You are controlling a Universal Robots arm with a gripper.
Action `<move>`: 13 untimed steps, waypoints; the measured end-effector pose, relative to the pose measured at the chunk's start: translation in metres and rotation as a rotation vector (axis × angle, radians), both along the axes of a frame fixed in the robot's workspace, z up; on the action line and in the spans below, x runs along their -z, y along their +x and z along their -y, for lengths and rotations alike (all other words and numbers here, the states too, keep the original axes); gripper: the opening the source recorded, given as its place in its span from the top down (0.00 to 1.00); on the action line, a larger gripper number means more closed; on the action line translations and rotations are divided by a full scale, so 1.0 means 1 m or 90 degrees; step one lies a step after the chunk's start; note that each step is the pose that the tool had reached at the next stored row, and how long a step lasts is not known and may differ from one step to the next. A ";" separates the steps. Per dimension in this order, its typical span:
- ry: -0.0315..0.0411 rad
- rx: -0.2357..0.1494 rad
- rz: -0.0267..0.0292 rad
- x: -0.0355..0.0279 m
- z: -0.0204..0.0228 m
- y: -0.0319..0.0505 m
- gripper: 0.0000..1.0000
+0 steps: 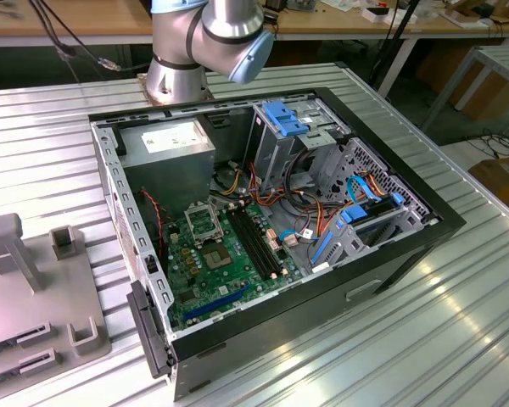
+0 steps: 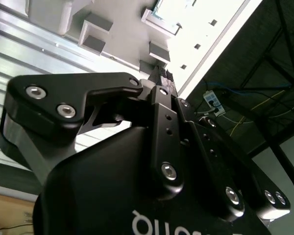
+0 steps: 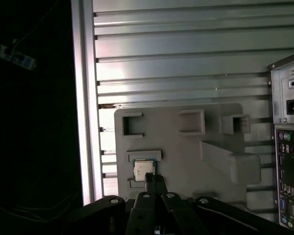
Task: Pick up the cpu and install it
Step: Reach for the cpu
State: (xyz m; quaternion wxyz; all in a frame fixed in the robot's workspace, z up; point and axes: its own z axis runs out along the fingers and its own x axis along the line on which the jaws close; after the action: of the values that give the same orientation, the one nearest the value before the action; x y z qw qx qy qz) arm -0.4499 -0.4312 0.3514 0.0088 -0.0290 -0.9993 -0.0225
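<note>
The cpu (image 3: pixel 143 170), a small square chip with a silver-grey top, lies in a shallow recess of the grey fixture plate (image 3: pixel 186 161) in the first wrist view. My gripper (image 3: pixel 154 180) hangs above the plate with its fingertips together and nothing between them. In that view the tips overlap the chip's edge, well above it. The second wrist view shows the gripper (image 2: pixel 159 78) from behind, its black fingers (image 2: pixel 161 105) pointing at the same plate (image 2: pixel 112 29). In the exterior view the open computer case (image 1: pixel 424 229) holds the green board (image 1: pixel 229 263) with its silver-framed socket (image 1: pixel 205 222).
The fixture plate (image 1: pixel 34 288) with upright blocks lies at the exterior view's left, on a ribbed metal table (image 1: pixel 424 339). The arm's base (image 1: pixel 178 76) stands behind the case. Drive cages, cables and a power supply (image 1: pixel 165 140) crowd the case. The case's rear panel (image 3: pixel 289 161) borders the plate.
</note>
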 end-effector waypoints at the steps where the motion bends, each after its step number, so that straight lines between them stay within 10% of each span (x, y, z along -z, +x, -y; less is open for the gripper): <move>1: 0.0001 0.000 0.0001 0.0004 0.0001 -0.0003 0.89; 13: 0.0000 -0.001 0.0000 0.0003 0.0000 -0.0005 0.89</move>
State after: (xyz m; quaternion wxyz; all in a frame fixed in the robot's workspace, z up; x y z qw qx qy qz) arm -0.4504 -0.4312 0.3511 0.0089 -0.0285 -0.9993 -0.0225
